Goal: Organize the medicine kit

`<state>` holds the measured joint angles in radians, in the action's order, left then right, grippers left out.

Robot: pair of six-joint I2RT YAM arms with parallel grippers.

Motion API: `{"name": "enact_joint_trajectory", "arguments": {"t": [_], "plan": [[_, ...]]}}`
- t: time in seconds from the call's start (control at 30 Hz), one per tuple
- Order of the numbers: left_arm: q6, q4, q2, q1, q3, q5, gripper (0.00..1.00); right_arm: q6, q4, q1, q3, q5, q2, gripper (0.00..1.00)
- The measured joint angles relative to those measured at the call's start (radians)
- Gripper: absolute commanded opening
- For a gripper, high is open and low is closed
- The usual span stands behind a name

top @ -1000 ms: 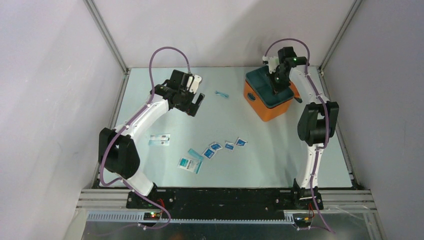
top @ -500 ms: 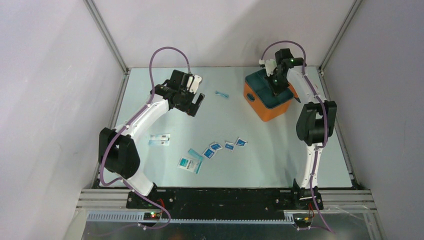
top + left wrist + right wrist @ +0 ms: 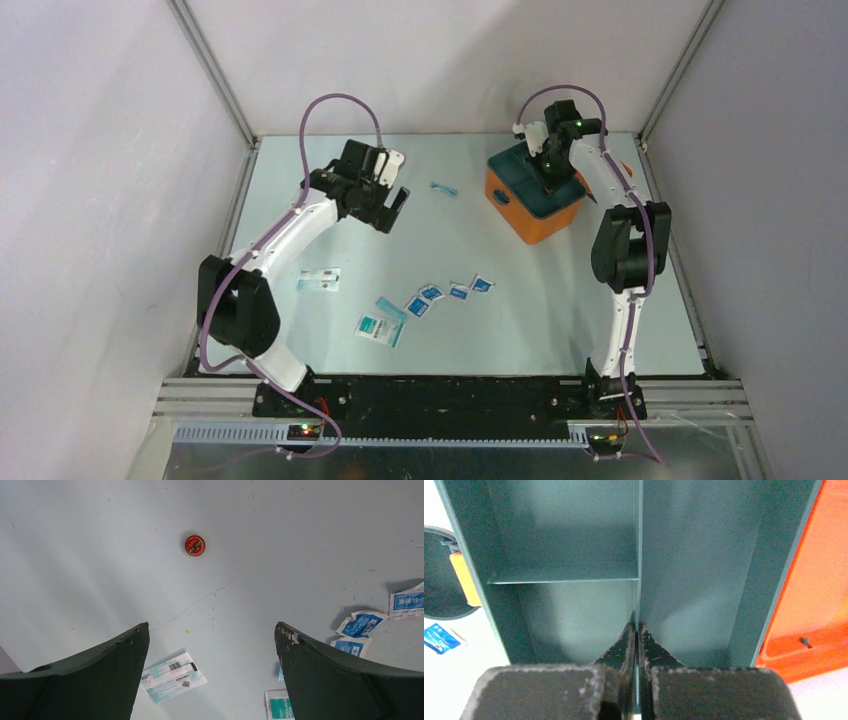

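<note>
Medicine kit (image 3: 530, 205) sat at one o'clock, right gripper (image 3: 638, 630) clenched on its teal tray divider (image 3: 640, 555), likely for lifting; left gripper (image 3: 211, 626) hung splayed, empty.

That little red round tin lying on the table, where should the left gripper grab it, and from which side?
Grip the red tin across its rim, coming straight down from above. It lies flat on the table, a low disc, so only its edge offers opposite faces. The left gripper is open, likely wide enough.
</note>
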<state>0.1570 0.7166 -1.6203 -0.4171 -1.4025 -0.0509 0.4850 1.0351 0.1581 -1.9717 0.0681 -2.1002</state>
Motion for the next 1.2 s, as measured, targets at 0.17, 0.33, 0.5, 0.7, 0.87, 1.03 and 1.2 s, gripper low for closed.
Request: {"name": "enact_joint_trajectory", "arguments": {"t": [0.17, 0.33, 0.5, 0.7, 0.87, 1.03, 1.2], "plan": [[0.002, -0.001, 0.0, -0.003, 0.002, 0.0, 1.0, 0.026, -0.035, 0.003, 0.058, 0.01, 0.036, 0.0], [0.013, -0.01, 0.0, -0.003, 0.03, -0.005, 1.0, 0.068, -0.035, 0.018, 0.156, 0.043, 0.107, 0.0], [0.031, -0.013, 0.0, -0.003, 0.037, -0.017, 1.0, 0.087, -0.015, 0.058, 0.242, 0.061, 0.173, 0.01], [0.051, -0.026, 0.014, 0.002, 0.073, -0.013, 0.99, 0.085, 0.034, 0.092, 0.274, 0.071, 0.204, 0.48], [0.08, -0.025, 0.053, 0.068, 0.162, 0.075, 0.97, 0.084, 0.082, 0.093, 0.168, 0.053, 0.204, 0.6], [0.093, -0.019, 0.123, 0.243, 0.228, 0.216, 0.96, 0.066, 0.068, 0.088, -0.011, 0.081, 0.217, 0.62], [0.107, -0.023, 0.196, 0.322, 0.262, 0.267, 0.93, 0.033, -0.008, 0.089, 0.021, 0.259, 0.311, 0.63]]}}
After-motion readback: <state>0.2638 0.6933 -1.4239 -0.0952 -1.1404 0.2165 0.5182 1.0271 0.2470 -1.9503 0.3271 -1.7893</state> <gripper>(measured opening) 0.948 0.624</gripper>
